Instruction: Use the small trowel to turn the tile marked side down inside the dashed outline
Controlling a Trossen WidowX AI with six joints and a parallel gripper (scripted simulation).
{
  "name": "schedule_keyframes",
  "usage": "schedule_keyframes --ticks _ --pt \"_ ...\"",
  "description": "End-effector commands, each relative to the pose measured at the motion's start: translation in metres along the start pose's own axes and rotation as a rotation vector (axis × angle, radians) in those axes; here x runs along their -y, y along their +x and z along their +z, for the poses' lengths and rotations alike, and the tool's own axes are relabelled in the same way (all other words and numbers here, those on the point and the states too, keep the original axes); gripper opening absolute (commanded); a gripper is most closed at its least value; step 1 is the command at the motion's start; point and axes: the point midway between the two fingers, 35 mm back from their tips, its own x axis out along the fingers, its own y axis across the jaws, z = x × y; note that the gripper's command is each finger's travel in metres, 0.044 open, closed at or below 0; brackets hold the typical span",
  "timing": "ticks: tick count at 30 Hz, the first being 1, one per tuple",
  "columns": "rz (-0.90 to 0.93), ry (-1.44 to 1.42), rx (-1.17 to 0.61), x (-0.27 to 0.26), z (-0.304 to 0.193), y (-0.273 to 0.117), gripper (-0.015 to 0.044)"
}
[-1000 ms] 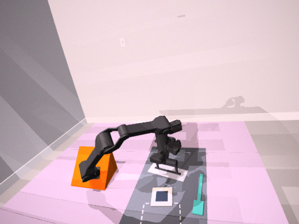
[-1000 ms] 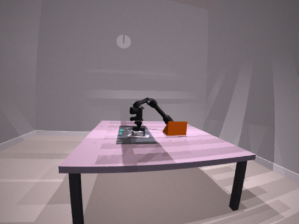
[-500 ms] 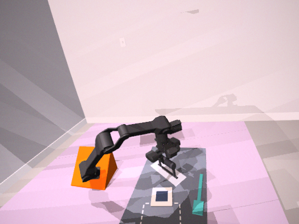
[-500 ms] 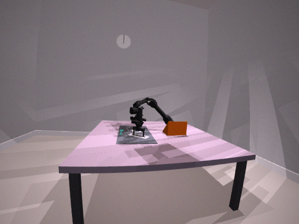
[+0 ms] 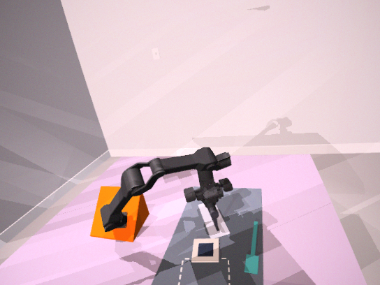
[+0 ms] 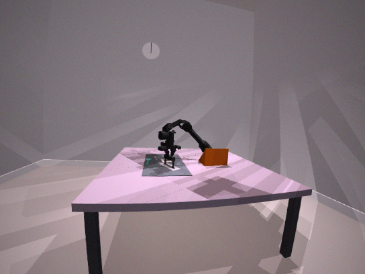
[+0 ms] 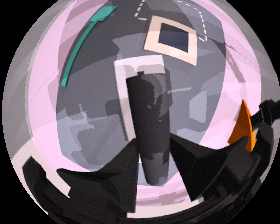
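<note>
The trowel has a dark handle (image 7: 150,112) and a flat white blade (image 5: 223,232) (image 6: 176,168) (image 7: 145,61). My gripper (image 5: 212,209) (image 6: 168,156) (image 7: 152,139) is shut on the handle, the fingers on either side of it. The blade is low over or on the mat (image 5: 167,272) (image 6: 151,172) (image 7: 90,115); any small gap is too small to tell. Its front end points toward the tile and stands a little short of it. The cream tile (image 5: 205,249) (image 7: 173,37) lies flat with its dark square up, at the near edge of the dashed outline (image 5: 223,258) and mostly outside it.
A teal spatula-like tool (image 5: 251,264) (image 6: 147,161) (image 7: 103,14) lies on the mat, to the right of the tile in the top view. An orange wedge-shaped block (image 5: 98,225) (image 6: 216,157) (image 7: 240,135) stands by the arm's base, off the mat on the pink table (image 6: 111,189).
</note>
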Motion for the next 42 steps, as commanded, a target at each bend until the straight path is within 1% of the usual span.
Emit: schedule_keyframes --ticks 1,5,10,11,29,31,34,40,41,42 --pt "0.001 0.085 0.001 0.000 0.001 0.000 0.0130" --pt "0.001 0.085 0.001 0.000 0.001 0.000 0.0130" --pt "0.001 0.085 0.001 0.000 0.001 0.000 0.0261" --pt "0.001 0.085 0.001 0.000 0.001 0.000 0.0270" --pt "0.001 0.085 0.001 0.000 0.001 0.000 0.0270" --pt "0.001 0.087 0.001 0.000 0.001 -0.010 0.0270" --pt "0.000 0.097 0.001 0.003 0.001 -0.042 0.0270" --pt "0.000 0.098 0.001 0.003 0.001 -0.045 0.0270" --pt "0.014 0.093 0.003 0.002 0.001 -0.047 0.0296" --pt "0.014 0.093 0.003 0.002 0.001 -0.051 0.0300"
